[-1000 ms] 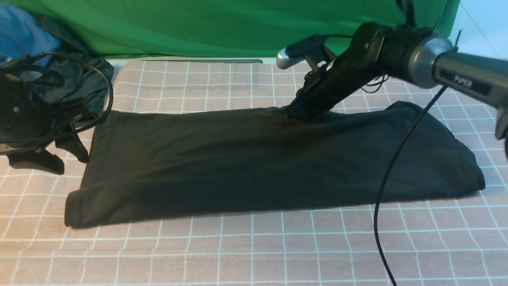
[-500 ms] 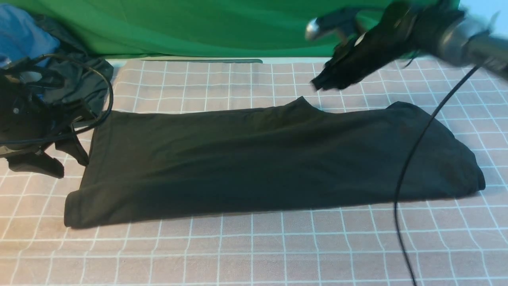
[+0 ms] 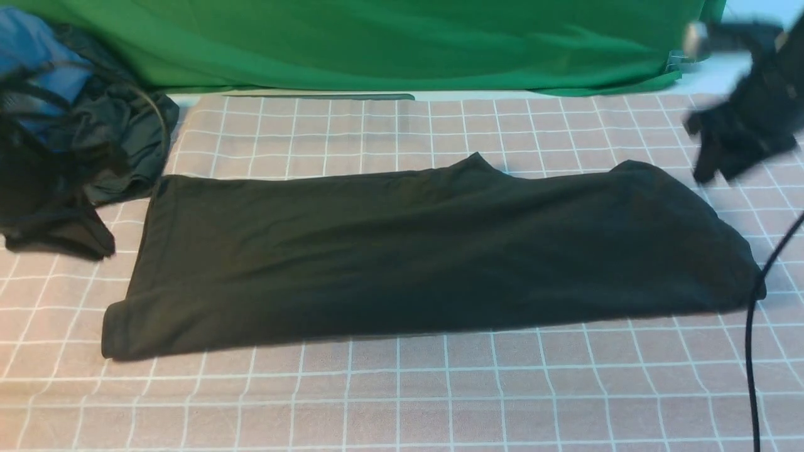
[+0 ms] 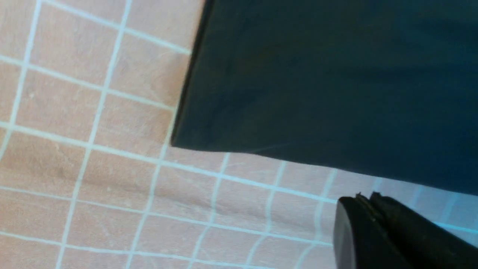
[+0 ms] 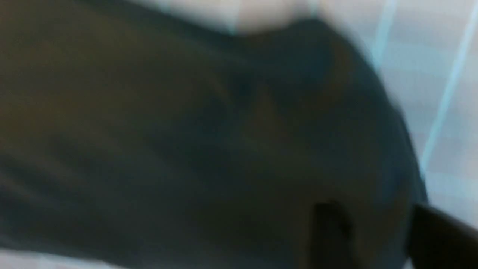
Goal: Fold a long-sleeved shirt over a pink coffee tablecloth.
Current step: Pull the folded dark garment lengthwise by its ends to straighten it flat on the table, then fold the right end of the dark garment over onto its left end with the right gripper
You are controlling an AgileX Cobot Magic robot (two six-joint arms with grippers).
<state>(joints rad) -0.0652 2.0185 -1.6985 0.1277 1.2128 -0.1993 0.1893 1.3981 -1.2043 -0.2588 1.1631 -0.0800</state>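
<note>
shirt point(image 3: 440, 251): flat on pink cloth point(image 3: 402, 389), folded into 1 long strip, ready for ends to meet | left gripper point(image 4: 364, 203): pinched tight, empty, near shirt edge | right gripper point(image 5: 377, 231): spread wide, empty, above shirt end | next: likely 1 fold across

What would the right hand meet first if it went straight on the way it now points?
Probably the shirt, near its right end; the wrist view is blurred, so depth is unsure.
</note>
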